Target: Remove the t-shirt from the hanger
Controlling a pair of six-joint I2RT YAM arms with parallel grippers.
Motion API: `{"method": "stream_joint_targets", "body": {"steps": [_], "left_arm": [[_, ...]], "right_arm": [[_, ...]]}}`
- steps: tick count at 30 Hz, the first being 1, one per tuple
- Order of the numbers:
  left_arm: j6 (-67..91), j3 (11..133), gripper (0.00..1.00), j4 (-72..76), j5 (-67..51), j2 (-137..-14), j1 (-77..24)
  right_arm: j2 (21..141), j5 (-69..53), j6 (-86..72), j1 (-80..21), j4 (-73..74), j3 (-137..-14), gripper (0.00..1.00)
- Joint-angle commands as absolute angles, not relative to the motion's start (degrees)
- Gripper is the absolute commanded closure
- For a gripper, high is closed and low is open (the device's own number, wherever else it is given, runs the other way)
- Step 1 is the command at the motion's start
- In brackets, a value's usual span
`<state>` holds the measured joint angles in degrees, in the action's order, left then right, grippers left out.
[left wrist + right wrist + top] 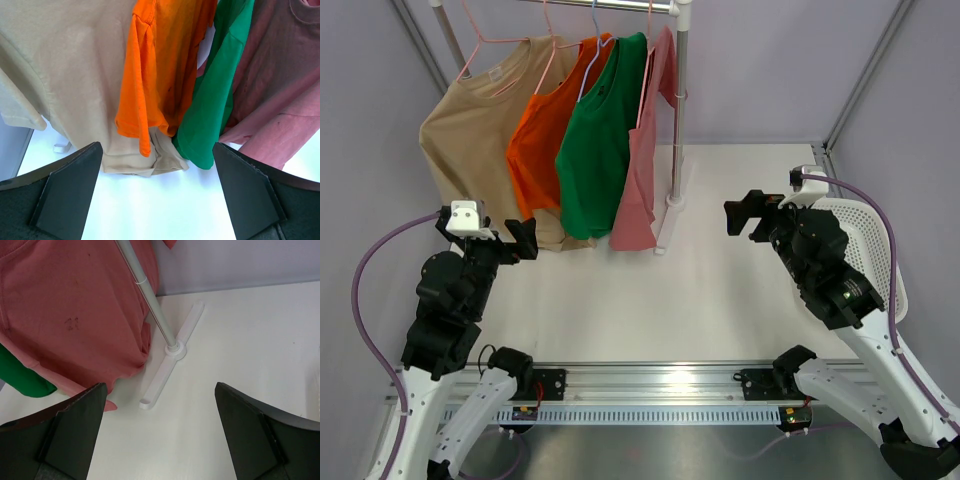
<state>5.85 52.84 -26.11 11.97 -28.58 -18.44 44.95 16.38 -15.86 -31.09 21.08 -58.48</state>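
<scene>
Several t-shirts hang on hangers from a rail at the back left: a tan t-shirt [470, 130], an orange t-shirt [542, 140], a green t-shirt [600, 140] and a pink t-shirt [642, 170]. Their hems hang above the table. My left gripper [525, 240] is open and empty, just in front of the tan shirt's hem [135, 165]. My right gripper [745, 215] is open and empty, to the right of the rack, facing the pink shirt [75, 315]. The orange shirt [160, 65], green shirt [215, 110] and pink shirt [280, 80] also show in the left wrist view.
The rack's upright pole [682, 110] stands on a white foot [170, 362] right of the pink shirt. A white perforated basket [865, 250] sits at the table's right edge, under my right arm. Grey walls close in on the left, back and right.
</scene>
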Motion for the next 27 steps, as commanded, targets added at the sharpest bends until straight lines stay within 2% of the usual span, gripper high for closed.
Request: {"method": "stream_joint_targets", "body": {"steps": [1,8,11,15,21,23,27], "left_arm": [[4.8,53.3,0.01,-24.4,10.5,-28.4,-18.7],[3.3,51.3,0.01,-21.4,10.0,-29.6,-18.6],[3.1,54.6,0.01,-21.4,11.6,-30.6,-18.6],[2.4,65.2,0.01,-22.0,14.1,-34.7,-18.6],[-5.2,80.9,0.01,-23.1,18.5,-47.7,-18.4],[-6.8,88.7,0.01,-23.3,16.2,-53.0,-15.2],[-1.0,105.6,0.01,-26.1,-4.4,-64.6,-2.2]], "right_arm": [[44.3,16.3,-14.8,-31.6,21.4,-60.6,0.01],[43.5,14.9,-13.6,-31.6,22.3,-61.3,0.01],[43.6,14.4,-13.4,-31.6,22.9,-61.9,0.01],[43.2,12.7,-13.2,-31.6,22.8,-62.0,0.01],[43.2,9.7,-14.0,-31.6,23.3,-62.7,0.0],[43.2,9.0,-14.1,-31.6,23.7,-63.2,0.01],[43.0,7.7,-13.8,-31.6,23.8,-63.8,0.0]]}}
